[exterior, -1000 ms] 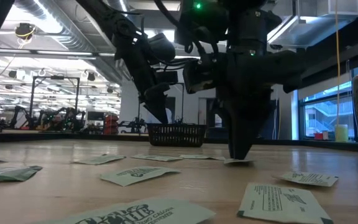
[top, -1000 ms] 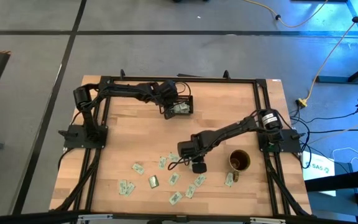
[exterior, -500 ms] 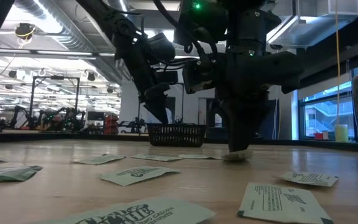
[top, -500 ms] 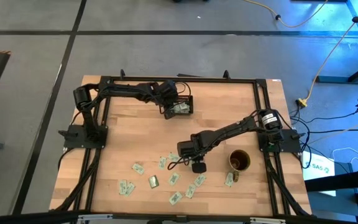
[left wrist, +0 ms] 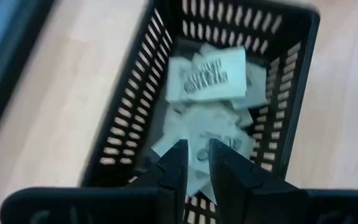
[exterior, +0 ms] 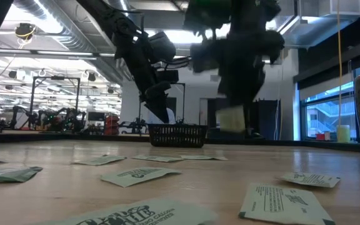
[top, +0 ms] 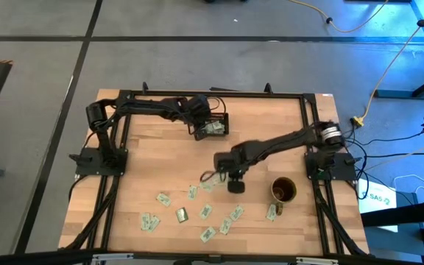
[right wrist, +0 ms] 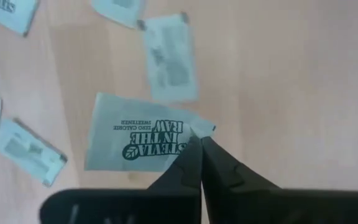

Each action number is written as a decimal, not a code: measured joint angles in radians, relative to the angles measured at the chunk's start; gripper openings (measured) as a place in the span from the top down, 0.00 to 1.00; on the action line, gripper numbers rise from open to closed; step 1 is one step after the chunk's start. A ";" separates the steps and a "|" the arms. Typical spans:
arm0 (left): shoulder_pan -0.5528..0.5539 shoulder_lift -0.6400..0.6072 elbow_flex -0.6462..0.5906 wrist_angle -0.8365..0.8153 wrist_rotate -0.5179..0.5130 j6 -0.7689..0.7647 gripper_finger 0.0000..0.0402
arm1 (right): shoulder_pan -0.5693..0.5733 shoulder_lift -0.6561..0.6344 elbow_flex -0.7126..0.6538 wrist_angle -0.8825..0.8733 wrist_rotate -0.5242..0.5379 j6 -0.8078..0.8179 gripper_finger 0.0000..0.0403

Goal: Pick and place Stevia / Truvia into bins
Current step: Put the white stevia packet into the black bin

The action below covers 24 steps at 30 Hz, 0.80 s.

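Note:
Several pale green and white Stevia packets (top: 206, 212) lie flat on the near half of the wooden table. The black slatted bin (top: 216, 126) stands near the far edge and holds several packets (left wrist: 207, 78). My left gripper (left wrist: 194, 157) hovers over the bin's inside with a narrow gap between its fingers, holding nothing. My right gripper (right wrist: 199, 144) is above the table's middle, shut on one packet (right wrist: 138, 140) printed "Stevia in the Raw". The low view shows this packet (exterior: 231, 119) blurred and in the air. My right gripper pinches the packet by one corner (right wrist: 197, 129) between its two fingertips, coming from above and pointing down. The packet is lifted clear of the table and hangs below the fingers (right wrist: 188, 158), with other packets lying on the wood beneath it.
A round brownish-gold mug (top: 284, 190) stands right of the loose packets, with one packet (top: 271, 212) just in front of it. A black frame (top: 311, 147) runs along the table's sides. Bare wood lies between the packets and the bin.
My right gripper, shut on the packet's corner, has risen from the tabletop and moved toward the far edge, in the bin's direction. The packet, which lay on the wood a second ago, now hangs clear in the air.

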 joint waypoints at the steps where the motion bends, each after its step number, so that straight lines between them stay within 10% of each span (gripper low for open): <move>1: 0.000 -0.008 0.000 0.007 -0.009 0.000 0.85 | -0.012 -0.018 0.000 -0.020 0.000 0.006 1.00; 24: -0.028 -0.298 0.000 -0.267 0.024 0.003 0.86 | -0.338 -0.139 0.001 0.227 0.176 -0.230 1.00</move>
